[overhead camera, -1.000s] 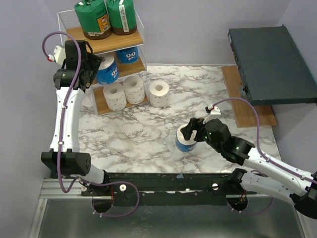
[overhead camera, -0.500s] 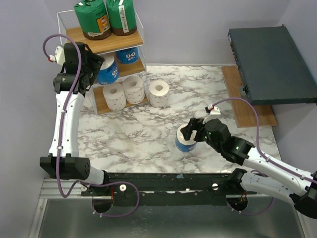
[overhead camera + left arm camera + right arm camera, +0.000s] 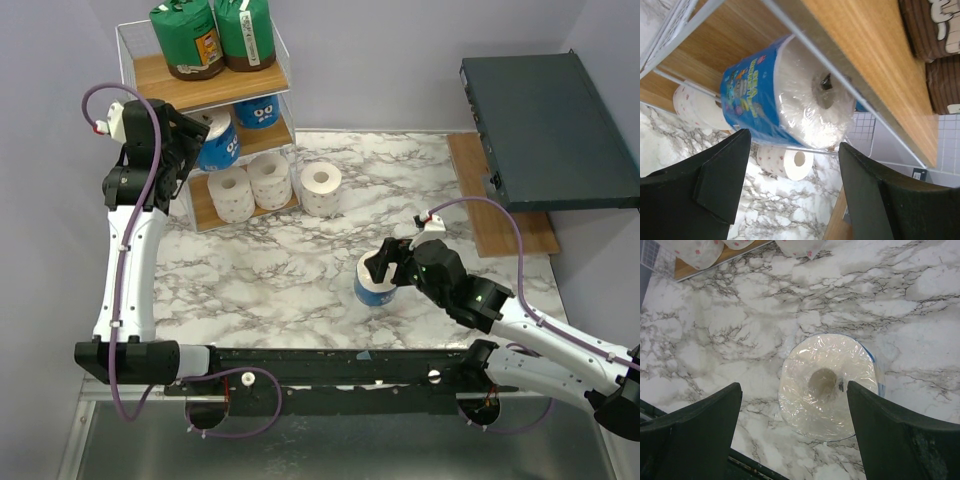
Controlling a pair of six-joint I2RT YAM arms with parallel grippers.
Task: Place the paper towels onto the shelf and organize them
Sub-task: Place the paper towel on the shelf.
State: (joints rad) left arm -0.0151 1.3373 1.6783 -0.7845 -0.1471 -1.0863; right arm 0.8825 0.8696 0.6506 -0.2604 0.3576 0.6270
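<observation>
Blue-printed wrapped paper towel roll (image 3: 827, 385) upright on marble worktop (image 3: 715, 340), right jaws apart above it: lower centred, close evenly. Left jaws apart before shelved blue roll (image 3: 785, 95).

From above, you can see a fingertip of the left gripper (image 3: 190, 148). The gripper covers the near side of the blue-printed wrapped paper roll (image 3: 220, 148) on the middle board of the white wire shelf (image 3: 283, 62). The lettering on that wrapper is too blurred to read. The picture's top edge clips the two green-wrapped rolls (image 3: 190, 35). In your right wrist view, the top edge also cuts off the white red-dotted rolls (image 3: 692, 250).
</observation>
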